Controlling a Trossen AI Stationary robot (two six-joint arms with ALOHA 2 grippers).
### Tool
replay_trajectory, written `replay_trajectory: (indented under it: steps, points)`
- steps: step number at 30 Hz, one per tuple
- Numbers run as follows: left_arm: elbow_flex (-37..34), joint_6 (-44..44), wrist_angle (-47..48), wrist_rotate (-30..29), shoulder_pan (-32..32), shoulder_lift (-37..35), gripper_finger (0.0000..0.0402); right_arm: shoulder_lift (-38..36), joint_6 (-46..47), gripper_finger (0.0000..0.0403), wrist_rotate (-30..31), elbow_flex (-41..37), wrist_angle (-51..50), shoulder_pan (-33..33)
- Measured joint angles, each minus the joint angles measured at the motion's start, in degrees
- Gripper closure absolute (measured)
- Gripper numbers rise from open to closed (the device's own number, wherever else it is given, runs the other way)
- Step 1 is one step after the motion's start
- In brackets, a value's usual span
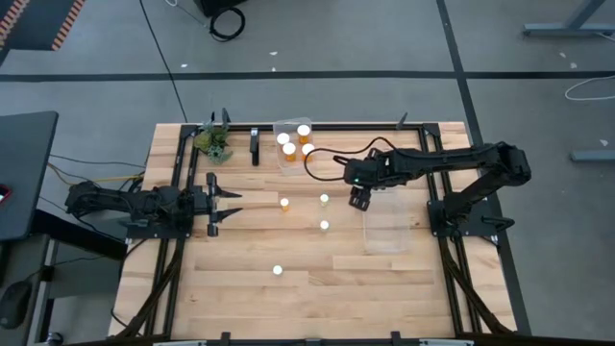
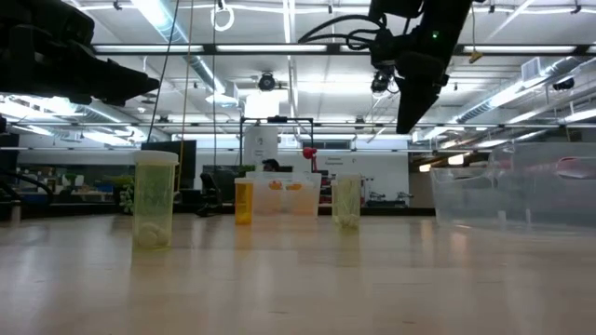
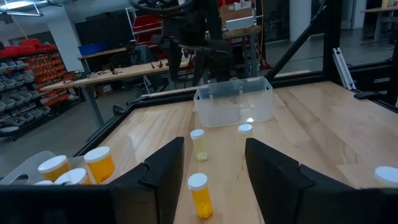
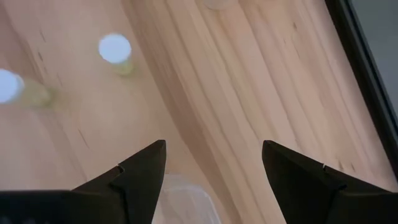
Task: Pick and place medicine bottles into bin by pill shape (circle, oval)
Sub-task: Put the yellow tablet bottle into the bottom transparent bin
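Orange medicine bottles (image 1: pixel 284 204) with white caps stand scattered mid-counter, four more in a clear bin (image 1: pixel 291 144) at the far edge. Above a second clear bin (image 1: pixel 386 226), the right gripper (image 1: pixel 359 200) hangs spread and empty; the left gripper (image 1: pixel 223 202), spread and empty, faces the nearest bottle. It should probably straddle that bottle squarely below the cap.

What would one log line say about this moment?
right gripper open, empty, above table by clear bin | left gripper open, waiting | four bottles loose
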State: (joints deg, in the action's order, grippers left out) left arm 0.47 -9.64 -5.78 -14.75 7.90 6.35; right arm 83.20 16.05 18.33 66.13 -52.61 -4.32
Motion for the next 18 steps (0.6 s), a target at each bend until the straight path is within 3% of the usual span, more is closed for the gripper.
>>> replay_trajectory:
  steps: [18]
  points:
    - [-0.02,0.01,-0.02,-0.01,-0.02,0.00,0.0225,0.13,0.67,0.0130,0.68,0.02,5.97,6.22]
